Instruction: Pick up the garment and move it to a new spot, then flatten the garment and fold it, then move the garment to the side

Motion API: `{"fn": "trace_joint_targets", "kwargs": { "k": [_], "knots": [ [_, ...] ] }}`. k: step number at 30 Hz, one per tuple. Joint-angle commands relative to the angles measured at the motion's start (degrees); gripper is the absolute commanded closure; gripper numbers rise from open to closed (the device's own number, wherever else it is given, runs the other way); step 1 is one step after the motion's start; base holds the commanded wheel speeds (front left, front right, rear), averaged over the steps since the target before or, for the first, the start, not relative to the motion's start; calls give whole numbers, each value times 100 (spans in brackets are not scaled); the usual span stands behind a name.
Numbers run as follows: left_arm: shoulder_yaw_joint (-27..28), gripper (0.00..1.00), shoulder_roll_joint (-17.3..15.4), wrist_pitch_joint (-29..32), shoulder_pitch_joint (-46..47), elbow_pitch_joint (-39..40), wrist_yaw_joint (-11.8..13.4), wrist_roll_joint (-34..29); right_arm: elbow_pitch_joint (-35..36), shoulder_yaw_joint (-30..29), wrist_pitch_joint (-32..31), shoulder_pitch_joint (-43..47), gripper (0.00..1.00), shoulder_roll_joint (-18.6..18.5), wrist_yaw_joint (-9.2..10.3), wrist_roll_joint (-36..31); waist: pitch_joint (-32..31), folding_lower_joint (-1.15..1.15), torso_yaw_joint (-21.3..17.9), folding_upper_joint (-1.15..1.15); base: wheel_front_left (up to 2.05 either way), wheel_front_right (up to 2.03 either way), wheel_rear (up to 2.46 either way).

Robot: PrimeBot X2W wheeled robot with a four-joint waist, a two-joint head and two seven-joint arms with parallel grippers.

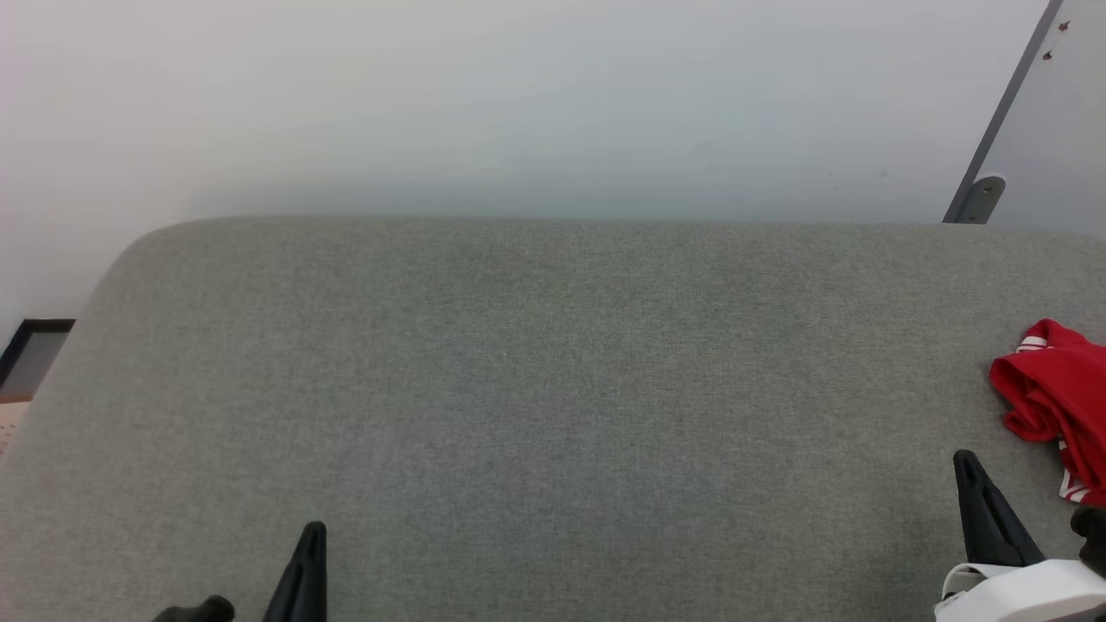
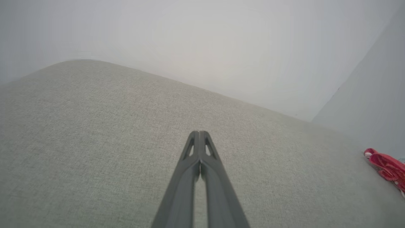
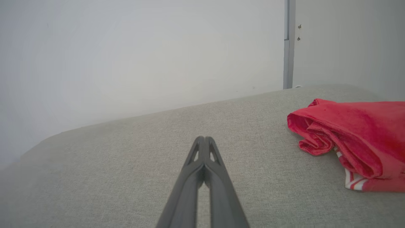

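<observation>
- Garment (image 3: 357, 142), count one: soft red knit cloth, bunched in rolled folds, with a bit of red-and-white striped trim showing at its lower edge. It lies on the padded surface at the far right of the head view, cut by the frame edge, to the right of the right gripper and not touching it.
- Padded surface (image 1: 518, 389), count one: grey-green woven upholstery with a fine heathered grain, flat on top, with a rounded far-left corner.
- Left gripper (image 2: 198, 133), count one: two long, dark, matte fingers tapering to a point, each with a slotted cut-out near the tip. The tips are pressed together with nothing between them, above bare upholstery.
- Right gripper (image 3: 205, 138), count one: same build, tips likewise together and empty, with a glossy white wrist housing (image 1: 1020, 592) behind it.
- Wall (image 1: 518, 104), count one: smooth, pale, matte.
- Grey metal strip (image 1: 994, 130), count one: slanted, at upper right.
</observation>
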State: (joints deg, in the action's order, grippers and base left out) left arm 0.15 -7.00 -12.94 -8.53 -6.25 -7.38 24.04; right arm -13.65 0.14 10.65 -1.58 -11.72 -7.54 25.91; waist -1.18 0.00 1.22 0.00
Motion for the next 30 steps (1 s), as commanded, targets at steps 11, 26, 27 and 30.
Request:
{"fn": "trace_joint_targets", "kwargs": {
  "k": [11,26,27,30],
  "knots": [
    [66,100,8,255,352,-73,-1,1176,73,-146,-267,-202,100,114,2,1111,12,0,-11,0,0,0,0],
    [134,100,49,585,610,-226,-5,2501,54,-267,-592,-271,100,286,3,2357,31,0,-28,0,0,0,0],
    [138,100,53,603,624,-234,-5,2575,53,-274,-611,-276,100,296,3,2425,33,0,-29,0,0,0,0],
    [147,100,59,642,656,-249,-6,2720,50,-286,-648,-285,100,316,3,2568,35,0,-31,0,0,0,0]
  ]
}}
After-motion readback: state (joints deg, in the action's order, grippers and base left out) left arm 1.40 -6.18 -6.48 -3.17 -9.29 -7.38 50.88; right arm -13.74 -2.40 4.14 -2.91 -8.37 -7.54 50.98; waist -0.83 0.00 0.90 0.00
